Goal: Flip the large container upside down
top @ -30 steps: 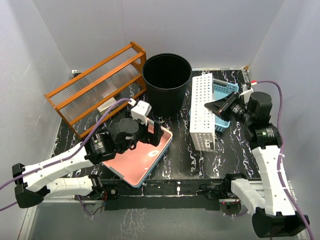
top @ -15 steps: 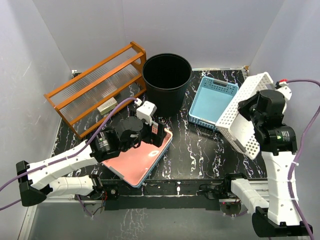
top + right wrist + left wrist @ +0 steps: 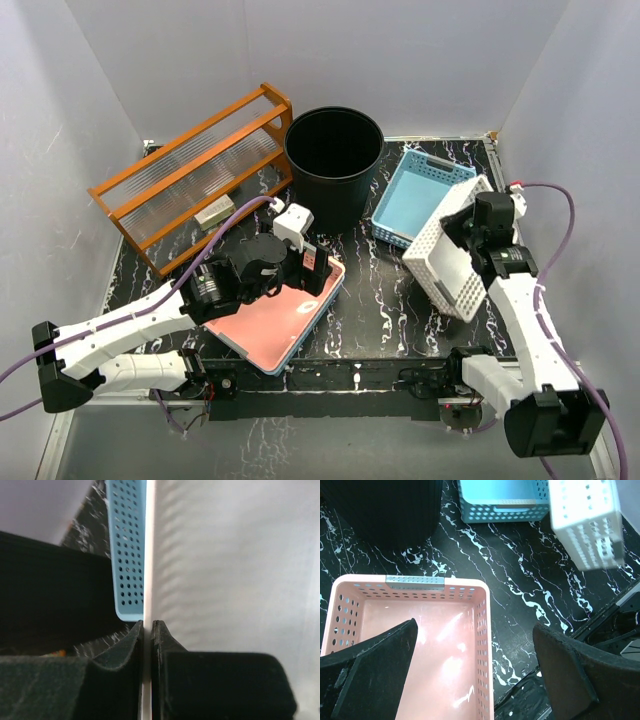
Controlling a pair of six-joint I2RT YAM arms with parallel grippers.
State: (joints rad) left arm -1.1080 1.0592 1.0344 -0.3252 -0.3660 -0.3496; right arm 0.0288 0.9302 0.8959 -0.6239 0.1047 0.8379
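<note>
The large container, a tall round black bin (image 3: 334, 165), stands upright with its mouth up at the back middle of the table; its wall shows in the left wrist view (image 3: 385, 510) and dark in the right wrist view (image 3: 55, 585). My left gripper (image 3: 312, 268) is open and empty, over the right edge of the pink perforated basket (image 3: 270, 320), in front of the bin. My right gripper (image 3: 462, 228) is shut on the wall of the white perforated basket (image 3: 450, 258), held tilted at the right, away from the bin. The white wall (image 3: 148, 555) runs between its pads.
A light blue basket (image 3: 420, 195) lies right of the bin, also in the left wrist view (image 3: 500, 500). An orange wooden rack (image 3: 190, 175) stands at the back left. The white basket (image 3: 587, 522) hangs at the right of the left wrist view. The table's front edge runs just below the pink basket (image 3: 405, 645).
My right arm swung the white basket up off the blue basket, then lowered it to the right front, tilted. My left gripper stayed over the pink basket.
</note>
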